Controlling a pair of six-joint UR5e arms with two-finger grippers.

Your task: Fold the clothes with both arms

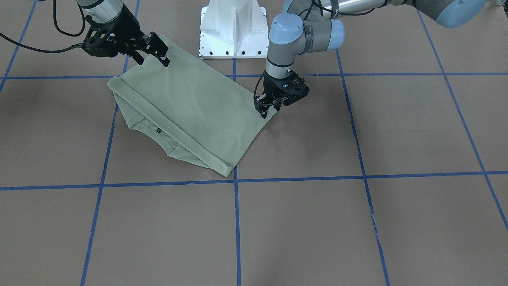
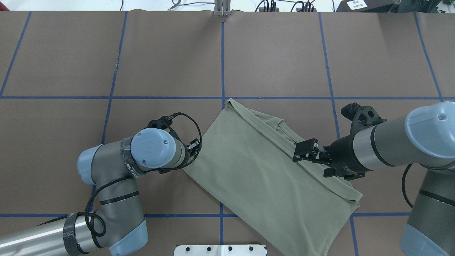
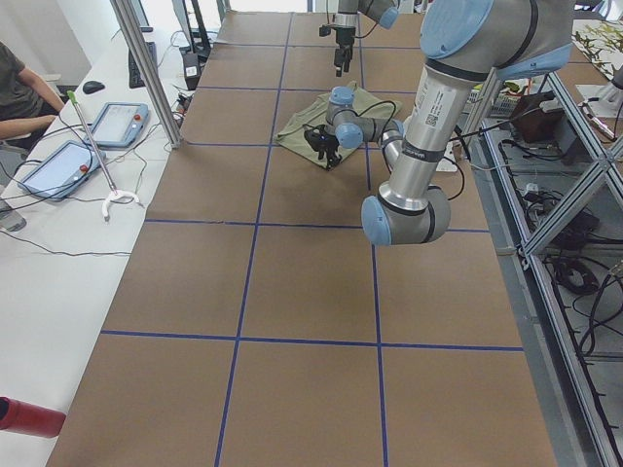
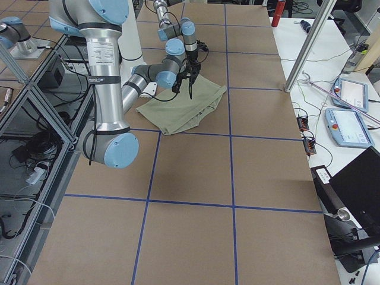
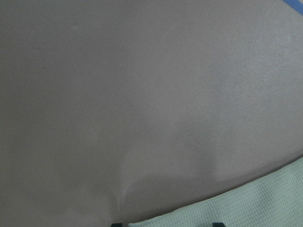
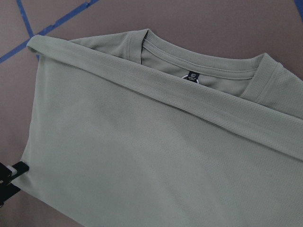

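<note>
**Inspector:** Nearest the front camera is the bare brown table [image 1: 278,238], ruled off with blue tape [image 1: 237,230]. The shirt [image 1: 190,107] lies further in, flat and on a diagonal, just short of the white pedestal [image 1: 234,28].

**Clerk:** Its condition?

**Inspector:** It is doubled once. The hem band [image 6: 156,97] runs just below the collar [image 6: 203,64], so the black label [image 6: 193,75] is exposed.

**Clerk:** The left gripper?

**Inspector:** The left gripper [image 1: 270,112] points straight down at the corner on the robot's left. Its wrist view shows two fingertips well apart with the cloth edge between them. The fingers are spread and nothing is pinched. I judge it is set there to take that corner.

**Clerk:** And the right?

**Inspector:** The right gripper [image 1: 154,62] is tilted over the other corner of the same edge, the one nearest the robot. Its fingers are parted and I see no cloth caught between them. Its camera takes in most of the shirt, so I judge it sits above the cloth.

**Clerk:** Why one gripper at each corner?

**Inspector:** In my opinion, holding both ends of one edge lets the next fold travel level. The hazard is a thin knit in two layers, where a pinch may catch only the upper one.
</note>
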